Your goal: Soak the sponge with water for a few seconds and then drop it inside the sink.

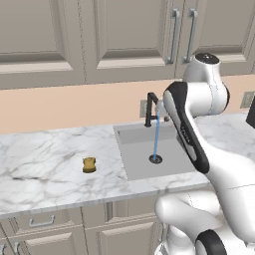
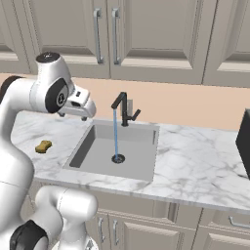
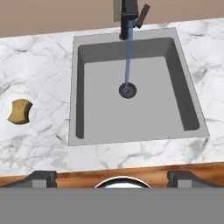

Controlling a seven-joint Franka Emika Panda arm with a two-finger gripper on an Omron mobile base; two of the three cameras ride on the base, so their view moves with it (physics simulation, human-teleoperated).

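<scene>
We see a glossy white arm (image 1: 219,169) built of rounded, tube-like segments, smooth and without visible cables or screws. Dark, near-black bands and discs mark its joints, and a long black strip runs along one link. A round cap with a dark centre tops one joint. The gripper's (image 3: 112,177) finger tips are small, dark grey blocks.

Before you, a white marble worktop (image 1: 45,164) runs beneath beige wall cupboards (image 1: 129,35) with metal handles (image 2: 97,34), drawers (image 1: 42,221) below, a peach back wall (image 2: 195,105) between.
</scene>
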